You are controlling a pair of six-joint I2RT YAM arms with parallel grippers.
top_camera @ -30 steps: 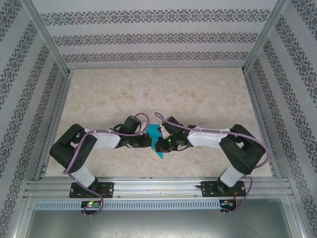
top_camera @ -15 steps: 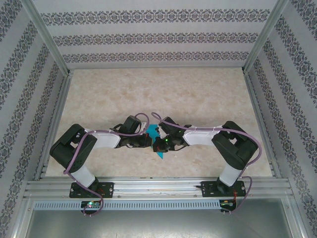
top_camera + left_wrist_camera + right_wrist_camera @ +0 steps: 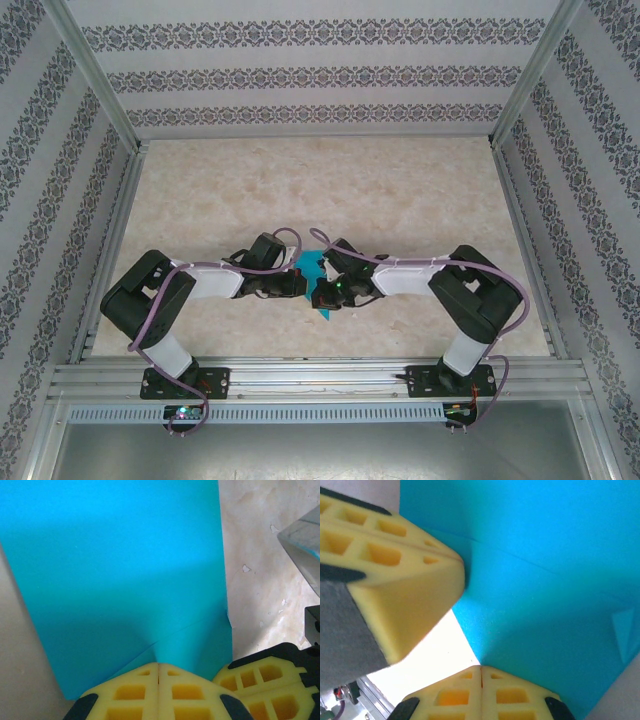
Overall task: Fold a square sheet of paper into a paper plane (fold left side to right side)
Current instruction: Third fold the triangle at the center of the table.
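The square sheet of paper [image 3: 311,266] is teal and folded to a point that faces the near edge, low in the middle of the table. My two grippers meet over it tip to tip. My left gripper [image 3: 302,287] comes in from the left and is shut. In the left wrist view the paper [image 3: 125,570] puckers into the seam of that gripper [image 3: 159,665], with flap edges running off both ways. My right gripper [image 3: 320,292] is shut too, and an edge of the paper [image 3: 545,580] runs into its seam [image 3: 481,668]. The left fingers [image 3: 410,575] touch a crease.
The beige marbled table [image 3: 350,190] stretches far behind the grippers. Aluminium rails [image 3: 110,250] and patterned walls close in the left, right and back sides. A metal rail [image 3: 320,375] with both arm bases runs along the near edge.
The right arm's elbow has swung inward to the left, and its gripper has edged slightly down against the paper. The left arm and the paper have hardly moved.
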